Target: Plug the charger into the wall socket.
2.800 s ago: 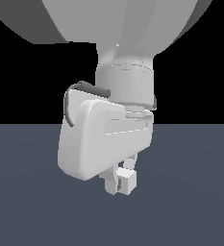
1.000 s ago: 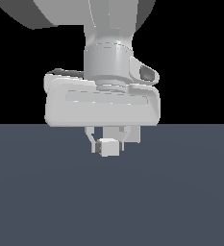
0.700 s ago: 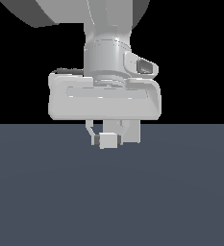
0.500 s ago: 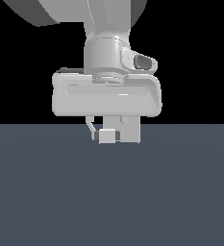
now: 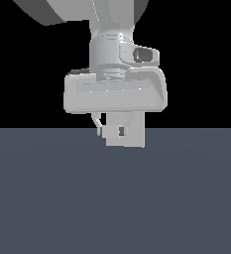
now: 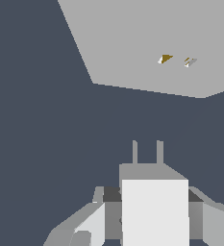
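Overhead, the robot arm [image 5: 112,30] is filling the upper middle of the exterior view, a pale grey column coming down out of a black background. Its wide, flat hand housing [image 5: 114,94] is sitting crosswise just above the line where the black meets the dark blue-grey floor [image 5: 112,198].

Next in size, in the wrist view, the wall socket [image 6: 147,43] is showing as a large, flat, light-grey plate lying ahead of the gripper across a stretch of floor. Two tiny marks are sitting side by side on its face, one brownish and one grey. The socket is appearing in the exterior view behind the gripper fingers.

Below the housing, the gripper [image 5: 123,131] is hanging with its tips at floor-line height. Its fingers [image 6: 92,223] are standing narrowly apart, pressing on either side of the charger [image 6: 154,211].

Smallest, the charger is a little off-white block held between the finger pads. In the wrist view its two short, thin prongs [image 6: 147,151] are sticking out of the forward face, pointing toward the socket plate. The prongs are well apart from the plate, with bare floor between them. In the exterior view the charger [image 5: 126,136] is appearing as a pale block just under the housing.
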